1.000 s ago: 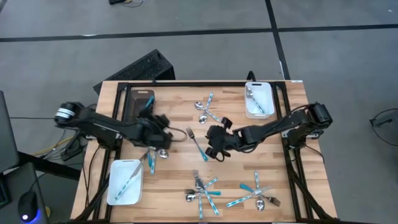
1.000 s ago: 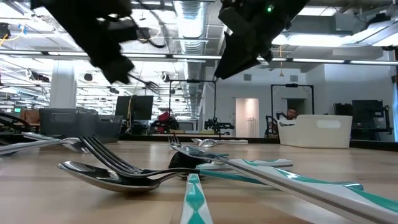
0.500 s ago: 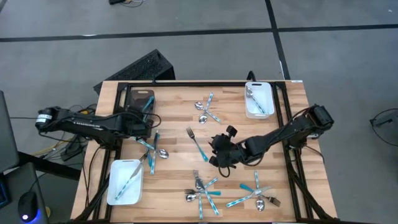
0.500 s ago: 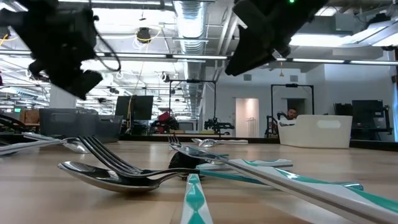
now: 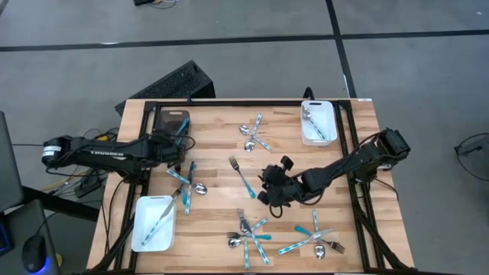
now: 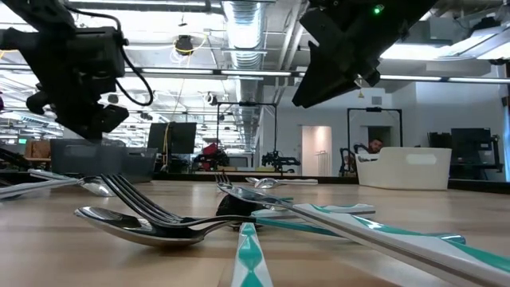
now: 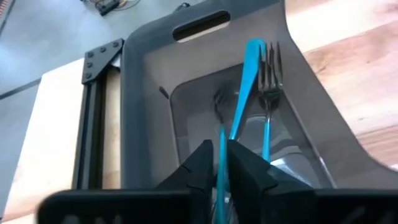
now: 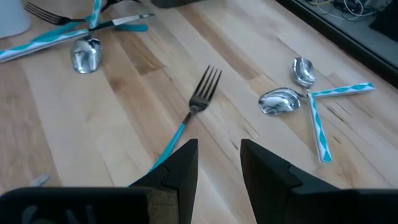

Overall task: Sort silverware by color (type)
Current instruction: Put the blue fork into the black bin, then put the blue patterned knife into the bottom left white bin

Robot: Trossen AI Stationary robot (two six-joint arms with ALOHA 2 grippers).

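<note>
Here the left gripper (image 7: 222,163) hangs over the dark grey tray (image 7: 149,81) at the table's (image 5: 221,145) far left corner, its fingers closed tight on a thin teal handle (image 7: 221,158), presumably a fork; directly ahead, already lying in that tray, are a teal-handled fork (image 7: 268,93) and a second teal handle (image 7: 245,81), both running lengthwise along the tray, so the held piece lines up with them and has only to be let go. The right gripper (image 8: 219,163) hovers low over the middle of the table with its fingers apart and nothing between them. Straight in front of it lies a lone fork (image 8: 189,115), teal handle toward the gripper and tines pointing away, its long axis nearly in line with the gripper's reach; in the high view this fork (image 5: 241,176) sits just to the left of the right gripper (image 5: 273,189), far nearer to it than to the left arm. Farther out are two spoons (image 8: 287,93) with crossed teal handles, a heap of silverware (image 5: 248,231) at the near edge, and white trays (image 5: 317,122) holding a few pieces.
</note>
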